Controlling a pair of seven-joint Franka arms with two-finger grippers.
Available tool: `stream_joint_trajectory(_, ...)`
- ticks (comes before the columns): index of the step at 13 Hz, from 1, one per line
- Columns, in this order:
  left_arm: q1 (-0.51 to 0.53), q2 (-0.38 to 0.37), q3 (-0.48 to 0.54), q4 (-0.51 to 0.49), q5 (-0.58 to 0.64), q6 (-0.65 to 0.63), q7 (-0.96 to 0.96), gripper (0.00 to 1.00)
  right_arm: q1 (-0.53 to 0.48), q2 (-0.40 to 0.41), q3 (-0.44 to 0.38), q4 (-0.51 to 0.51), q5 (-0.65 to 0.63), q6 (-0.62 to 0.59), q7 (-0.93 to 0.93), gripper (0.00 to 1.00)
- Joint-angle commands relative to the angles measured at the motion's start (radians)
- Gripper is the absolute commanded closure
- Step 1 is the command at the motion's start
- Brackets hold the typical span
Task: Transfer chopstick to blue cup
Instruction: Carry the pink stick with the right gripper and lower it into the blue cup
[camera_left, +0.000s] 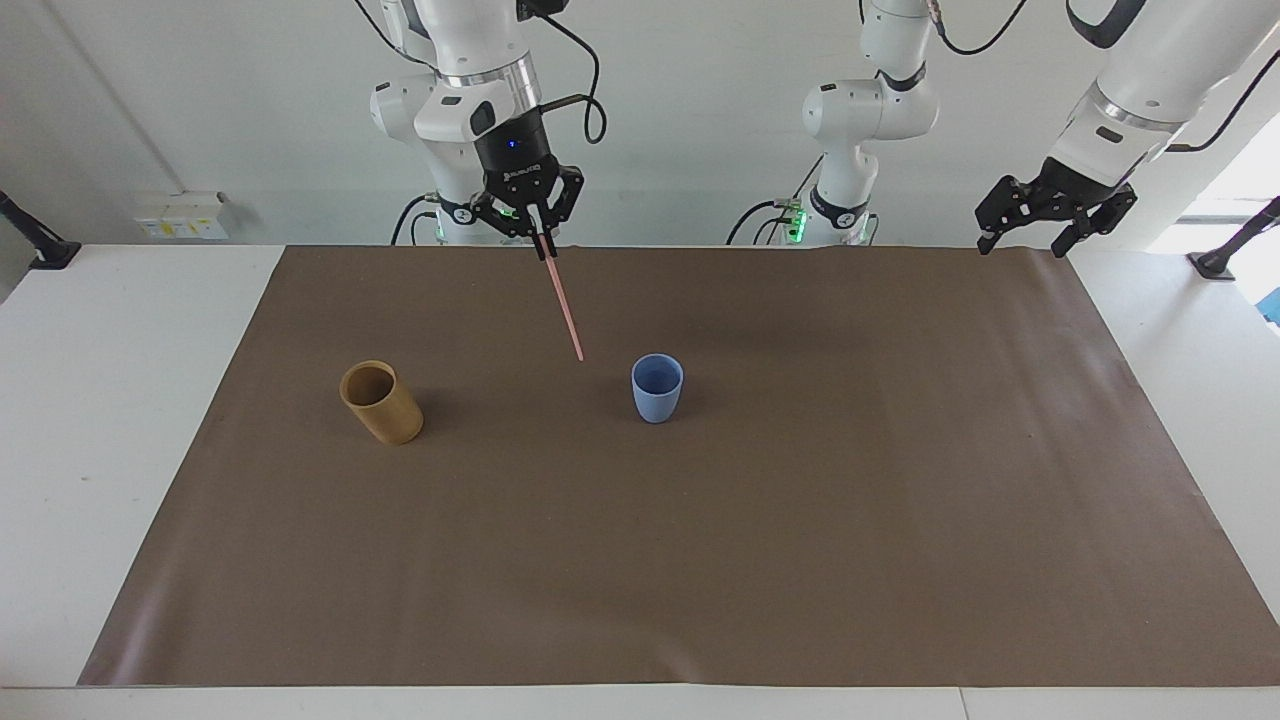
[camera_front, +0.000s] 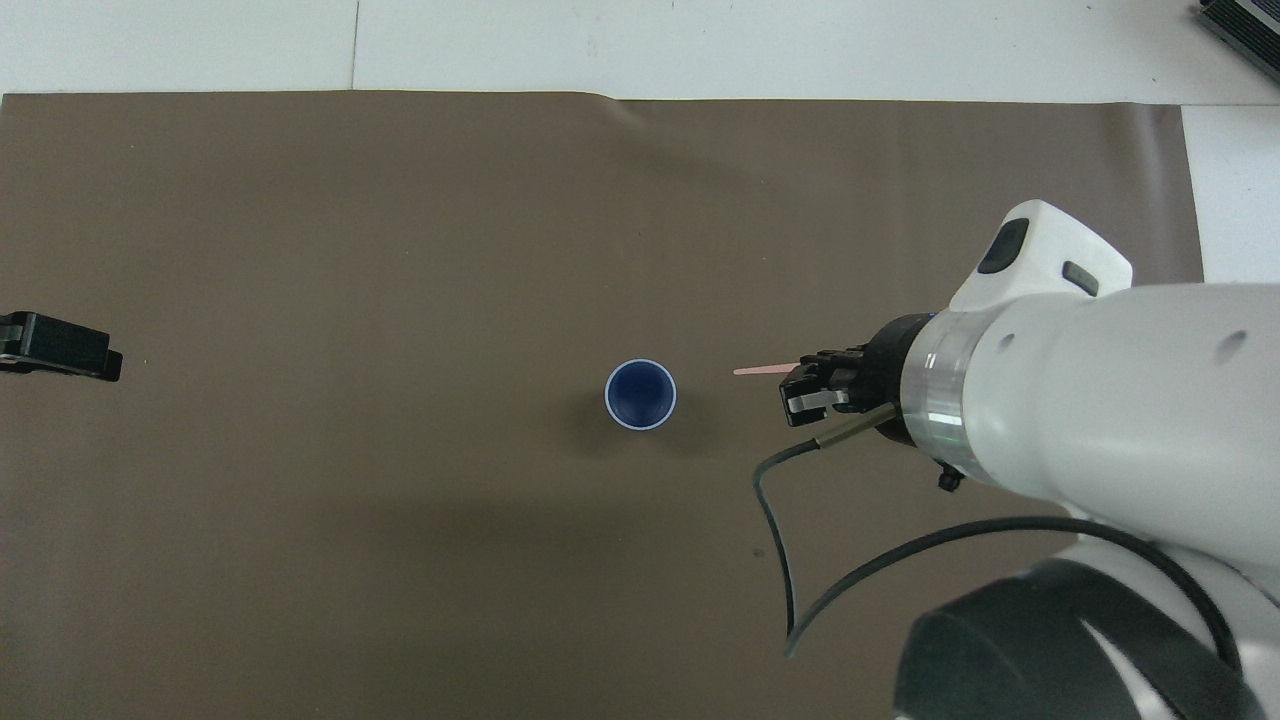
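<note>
— While the right gripper (camera_left: 541, 243) hangs in the air over the brown mat (camera_left: 700, 560), what has it got?

— Fingertips pinched together on the top end of the chopstick (camera_left: 565, 305). The pink stick slants down from the fingers, its free tip lowest, clear of the mat, pointing toward the blue cup (camera_left: 657, 388).

— Tip inside the cup?

— No. From overhead the chopstick (camera_front: 765, 370) pokes out past the right gripper (camera_front: 800, 385) toward the blue cup (camera_front: 640, 395), with bare mat between tip and rim. The cup stands upright mid-mat.

— Other cup?

— The tan cylindrical cup (camera_left: 381, 403) stands toward the right arm's end of the table, well apart from the blue one, upright, mouth showing.

— Left arm?

— Waiting. The left gripper (camera_left: 1035, 222) is raised over the mat's edge at its own end, fingers spread, nothing in them.
</note>
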Motion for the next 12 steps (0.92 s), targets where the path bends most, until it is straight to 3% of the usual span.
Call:
stream_joint_trajectory(1, 0.004, -0.039, 0.003, 0.003, 0.008, -0.028, 0.002, 0.00, 0.075, 0.046, -0.003, 0.028, -0.028, 0.031, 0.087, 1.00)
stream_joint_trajectory(4, 0.005, -0.041, 0.005, 0.002, 0.008, -0.023, 0.003, 0.00, 0.145, 0.076, -0.001, 0.025, -0.082, 0.055, 0.143, 1.00)
stream_joint_trajectory(12, 0.008, -0.041, 0.006, 0.002, 0.008, -0.025, 0.003, 0.00, 0.178, 0.146, 0.003, -0.024, -0.102, 0.135, 0.134, 1.00)
